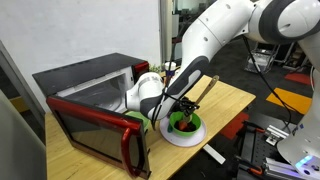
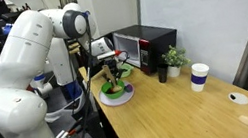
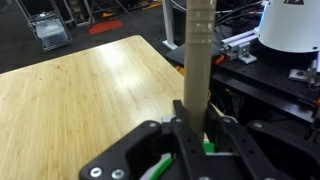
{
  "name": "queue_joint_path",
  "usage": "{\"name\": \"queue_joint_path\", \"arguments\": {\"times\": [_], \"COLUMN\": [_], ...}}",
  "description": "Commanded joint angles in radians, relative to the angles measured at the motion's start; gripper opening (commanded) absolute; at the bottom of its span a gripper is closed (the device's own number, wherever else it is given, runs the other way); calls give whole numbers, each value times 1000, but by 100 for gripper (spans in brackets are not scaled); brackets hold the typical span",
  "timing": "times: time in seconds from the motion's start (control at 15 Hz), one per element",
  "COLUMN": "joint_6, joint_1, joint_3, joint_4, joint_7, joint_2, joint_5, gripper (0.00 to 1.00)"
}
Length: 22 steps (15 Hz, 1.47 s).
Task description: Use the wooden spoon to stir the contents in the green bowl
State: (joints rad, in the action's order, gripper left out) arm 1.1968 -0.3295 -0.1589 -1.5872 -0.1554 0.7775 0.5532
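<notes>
My gripper (image 3: 197, 125) is shut on the wooden spoon (image 3: 199, 50); its handle rises between the fingers in the wrist view. In both exterior views the gripper (image 1: 183, 103) (image 2: 113, 72) hangs right over the green bowl (image 1: 185, 125) (image 2: 115, 89), which stands on a white plate (image 1: 187, 136) (image 2: 116, 98). The spoon's handle (image 1: 200, 92) slants up from the bowl. Small red pieces of the contents (image 1: 181, 126) show inside the bowl. The spoon's head is hidden.
A black microwave with its red door (image 1: 95, 132) open stands beside the plate; it also shows in an exterior view (image 2: 148, 47). A potted plant (image 2: 173, 61), a white cup (image 2: 199, 76) and a small dark item (image 2: 241, 97) stand further along the wooden table (image 2: 187, 109).
</notes>
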Motion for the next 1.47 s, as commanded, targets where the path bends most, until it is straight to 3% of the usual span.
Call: {"name": "queue_joint_path", "arguments": {"times": [0.0, 1.27, 1.33, 1.4], "joint_6": [-5, -5, -5, -14], "joint_1": [7, 7, 7, 0], "joint_3": [-10, -10, -10, -10], "joint_4": [5, 5, 5, 13], "joint_7": [3, 3, 3, 2], "joint_2": [3, 3, 3, 8], "joint_5": [4, 4, 4, 7], "gripper": [22, 22, 6, 6]}}
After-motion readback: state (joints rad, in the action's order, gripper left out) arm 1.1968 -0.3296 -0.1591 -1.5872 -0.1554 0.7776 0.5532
